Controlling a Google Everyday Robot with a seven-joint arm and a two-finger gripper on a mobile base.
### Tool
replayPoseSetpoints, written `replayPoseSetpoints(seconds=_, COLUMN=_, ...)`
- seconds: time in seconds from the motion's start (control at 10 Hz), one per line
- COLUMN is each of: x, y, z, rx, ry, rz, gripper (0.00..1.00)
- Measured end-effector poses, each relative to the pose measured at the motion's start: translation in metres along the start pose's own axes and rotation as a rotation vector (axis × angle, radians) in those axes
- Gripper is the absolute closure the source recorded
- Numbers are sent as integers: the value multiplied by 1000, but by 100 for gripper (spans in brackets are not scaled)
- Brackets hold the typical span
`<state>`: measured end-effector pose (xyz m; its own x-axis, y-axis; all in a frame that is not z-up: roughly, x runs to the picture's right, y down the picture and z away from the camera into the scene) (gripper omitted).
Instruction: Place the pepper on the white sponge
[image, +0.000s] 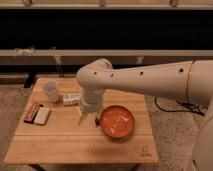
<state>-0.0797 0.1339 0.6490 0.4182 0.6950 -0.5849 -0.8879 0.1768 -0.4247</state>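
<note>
Bowl (118, 122) stands just beside the hand (88, 120); open tabletop (65, 135) reaches white sponge (42, 116).

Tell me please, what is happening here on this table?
A robot arm reaches in from the right over the wooden table. Its gripper hangs pointing down, just left of the orange bowl. The white sponge lies near the table's left edge, beside a reddish-brown pad, apart from the gripper and with nothing on it. A white cup and a white box stand farther back. I cannot make out the pepper, but the gripper does not hold it.
</note>
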Motion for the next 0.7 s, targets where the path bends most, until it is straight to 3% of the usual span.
replayPoseSetpoints(seconds=0.2, x=-6, y=-4, z=2, rx=18, ry=-2, rz=-1, gripper=35)
replayPoseSetpoints(seconds=0.4, x=-29, y=-12, z=14, rx=28, ry=-6, rz=5, gripper=35)
replayPoseSetpoints(seconds=0.7, x=-77, y=-38, z=59, rx=36, ry=0, rz=8, gripper=35)
